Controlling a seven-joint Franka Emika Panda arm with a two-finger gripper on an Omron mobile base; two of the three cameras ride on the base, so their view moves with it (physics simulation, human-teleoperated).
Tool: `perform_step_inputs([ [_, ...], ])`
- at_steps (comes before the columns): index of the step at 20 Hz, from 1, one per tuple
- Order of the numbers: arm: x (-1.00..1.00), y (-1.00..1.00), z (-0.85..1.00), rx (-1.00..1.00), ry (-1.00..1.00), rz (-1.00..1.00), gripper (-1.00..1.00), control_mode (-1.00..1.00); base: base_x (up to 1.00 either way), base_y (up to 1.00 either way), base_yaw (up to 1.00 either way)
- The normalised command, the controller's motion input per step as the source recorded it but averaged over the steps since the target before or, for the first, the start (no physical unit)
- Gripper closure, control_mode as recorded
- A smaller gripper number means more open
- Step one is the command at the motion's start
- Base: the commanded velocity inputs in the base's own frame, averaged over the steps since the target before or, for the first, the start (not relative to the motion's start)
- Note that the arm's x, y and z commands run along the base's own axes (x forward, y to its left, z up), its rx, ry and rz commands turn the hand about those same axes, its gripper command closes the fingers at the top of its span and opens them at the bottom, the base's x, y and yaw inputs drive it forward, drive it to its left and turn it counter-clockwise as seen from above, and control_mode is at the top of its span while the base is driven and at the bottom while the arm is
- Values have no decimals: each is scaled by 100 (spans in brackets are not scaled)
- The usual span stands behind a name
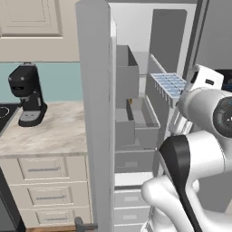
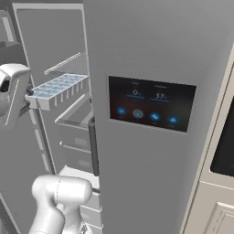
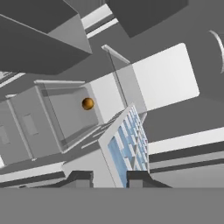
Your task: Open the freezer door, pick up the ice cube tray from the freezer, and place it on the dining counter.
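Observation:
The freezer door [image 1: 95, 113] stands swung open, edge-on to the left base view. The freezer [image 1: 136, 118] shows grey shelves and bins inside. The pale blue ice cube tray [image 1: 168, 84] hangs level in the air at the freezer's opening, with my gripper [image 1: 185, 90] shut on its near end. From the right base view the ice cube tray [image 2: 57, 87] juts out from the gripper [image 2: 28, 98] toward the freezer [image 2: 59, 45]. In the hand view the ice cube tray [image 3: 127, 148] runs edge-on between the fingertips [image 3: 138, 178] of the gripper [image 3: 109, 178]. The dining counter is out of view.
The grey door with a touchscreen [image 2: 151, 105] is closed beside the freezer. A black coffee machine [image 1: 28, 95] stands on the marble worktop [image 1: 50, 136] left of the open door. A small orange ball [image 3: 88, 103] lies in a freezer bin. A wire shelf [image 2: 64, 64] sits just above the tray.

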Motion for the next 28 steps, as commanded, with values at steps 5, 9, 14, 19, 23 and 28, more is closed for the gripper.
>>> perform_step_inputs([
  [5,0,0,0,0,0,0,100,100,-72,-1,3],
  [9,0,0,0,0,0,0,100,100,-70,-25,10],
  [14,0,0,0,0,0,0,100,100,-66,-66,18],
  [19,0,0,0,0,0,0,100,100,-63,-77,27],
  [23,0,0,0,0,0,0,100,100,-63,-52,42],
  [28,0,0,0,0,0,0,100,100,-72,-11,52],
])
